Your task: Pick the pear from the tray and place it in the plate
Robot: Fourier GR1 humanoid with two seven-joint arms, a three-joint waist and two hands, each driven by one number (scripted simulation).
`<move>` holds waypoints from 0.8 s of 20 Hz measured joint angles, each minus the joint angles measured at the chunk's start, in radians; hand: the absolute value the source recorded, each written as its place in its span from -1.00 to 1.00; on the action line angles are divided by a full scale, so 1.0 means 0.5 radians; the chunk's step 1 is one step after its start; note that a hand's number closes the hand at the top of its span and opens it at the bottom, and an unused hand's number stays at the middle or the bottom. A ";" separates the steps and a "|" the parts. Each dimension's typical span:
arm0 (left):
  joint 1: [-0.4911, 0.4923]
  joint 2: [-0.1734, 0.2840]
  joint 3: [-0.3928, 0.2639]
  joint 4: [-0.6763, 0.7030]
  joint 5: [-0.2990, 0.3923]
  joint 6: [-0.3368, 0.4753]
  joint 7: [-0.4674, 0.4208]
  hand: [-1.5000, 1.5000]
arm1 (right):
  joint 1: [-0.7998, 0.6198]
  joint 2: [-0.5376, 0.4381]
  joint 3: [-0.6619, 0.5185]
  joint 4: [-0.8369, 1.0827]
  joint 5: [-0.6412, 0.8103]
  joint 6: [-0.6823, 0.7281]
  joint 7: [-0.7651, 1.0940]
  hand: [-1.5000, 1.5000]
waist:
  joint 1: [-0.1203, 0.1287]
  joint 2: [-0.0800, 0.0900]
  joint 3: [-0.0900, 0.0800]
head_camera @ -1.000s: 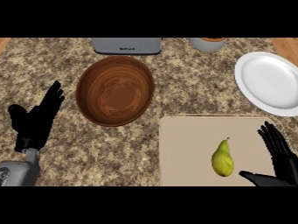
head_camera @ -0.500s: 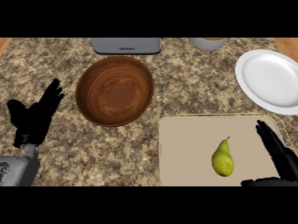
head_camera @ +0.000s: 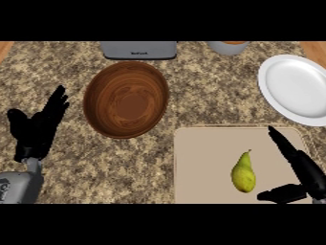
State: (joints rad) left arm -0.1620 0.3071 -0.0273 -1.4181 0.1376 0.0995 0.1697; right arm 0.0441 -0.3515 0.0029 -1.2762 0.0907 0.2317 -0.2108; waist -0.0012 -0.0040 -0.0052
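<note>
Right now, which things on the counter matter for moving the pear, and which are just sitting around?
Part of the job: pear, tray, white plate, right hand.

Just lying about: wooden bowl, grey appliance, cup at the back edge, resting left hand.

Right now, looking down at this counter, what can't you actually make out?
Head view only:
- The grey appliance at the far edge: cut off by the view's top, so what it is stays unclear.
- The cup-like container beside it: only its lower part shows; contents unseen.
- The right hand beside the pear: its forearm runs off the lower edge.
- The pear's underside: hidden against the tray.
</note>
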 measured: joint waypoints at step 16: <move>-0.013 -0.090 0.095 0.032 -0.093 -0.081 -0.025 0.00 | -0.219 0.104 0.082 0.171 0.285 0.048 0.157 -1.00 | -0.011 -0.016 -0.021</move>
State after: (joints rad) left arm -0.1685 0.2623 0.0202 -1.4022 0.0911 0.0591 0.1574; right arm -0.0653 -0.2994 0.0438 -1.1906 0.2332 0.2555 -0.1321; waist -0.0067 -0.0120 -0.0155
